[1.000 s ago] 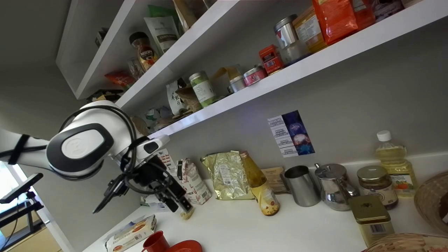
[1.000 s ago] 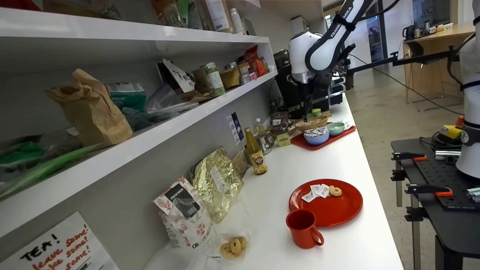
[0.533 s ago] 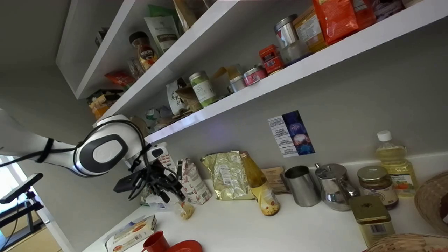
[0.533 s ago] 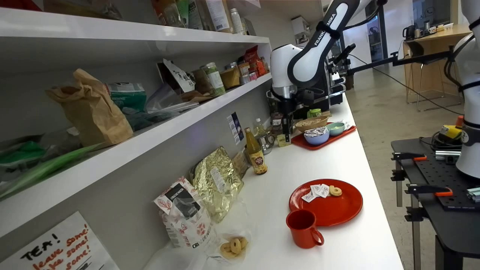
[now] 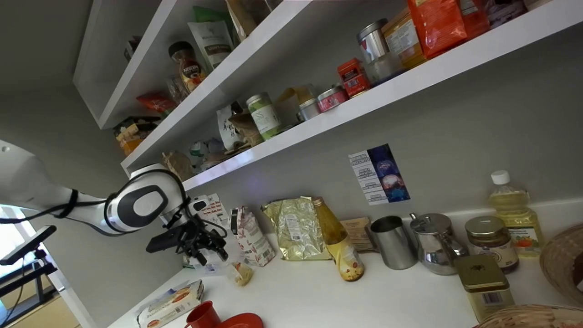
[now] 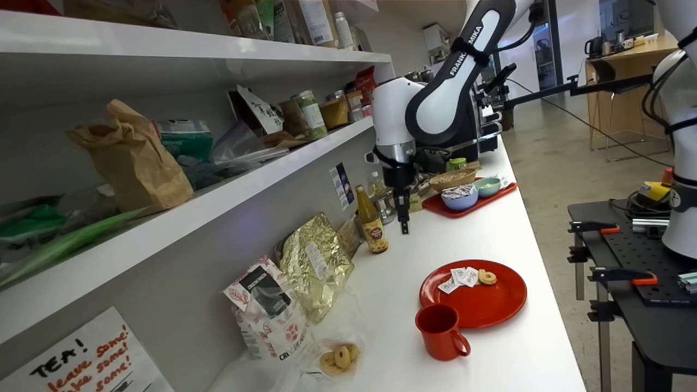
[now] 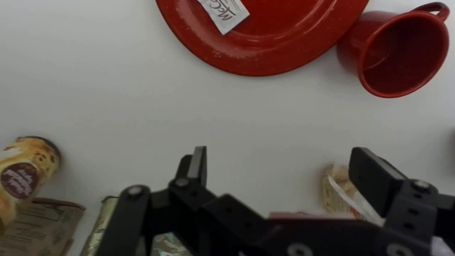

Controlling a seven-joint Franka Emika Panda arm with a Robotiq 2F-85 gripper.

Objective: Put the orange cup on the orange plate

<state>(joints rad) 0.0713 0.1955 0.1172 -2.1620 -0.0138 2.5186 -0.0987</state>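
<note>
The orange cup, a red-orange mug point(image 6: 444, 344), stands upright on the white counter beside the near rim of the orange plate point(image 6: 484, 306). I cannot tell if they touch. The plate holds white packets point(image 6: 464, 276) and a ring-shaped biscuit point(image 6: 487, 277). In an exterior view the cup point(image 5: 203, 314) and plate point(image 5: 241, 320) are cut by the bottom edge. In the wrist view the plate point(image 7: 263, 57) is at the top and the cup point(image 7: 394, 53) at upper right. My gripper point(image 7: 279, 151) is open and empty, above the counter, between the plate and the wall; it shows in both exterior views point(image 5: 212, 258) point(image 6: 404, 226).
A yellow bottle point(image 6: 372, 222), a gold bag point(image 6: 316, 267), a flour bag point(image 6: 272, 310) and bagged rings point(image 6: 340, 357) line the wall. The shelf point(image 6: 261, 185) overhangs them. A red tray with bowls point(image 6: 463, 209) lies farther along. A steel jug point(image 5: 393, 241) stands by the wall.
The arm has moved along the counter toward the plate and cup, and the gripper has come lower and turned. The cup and plate have not moved.
</note>
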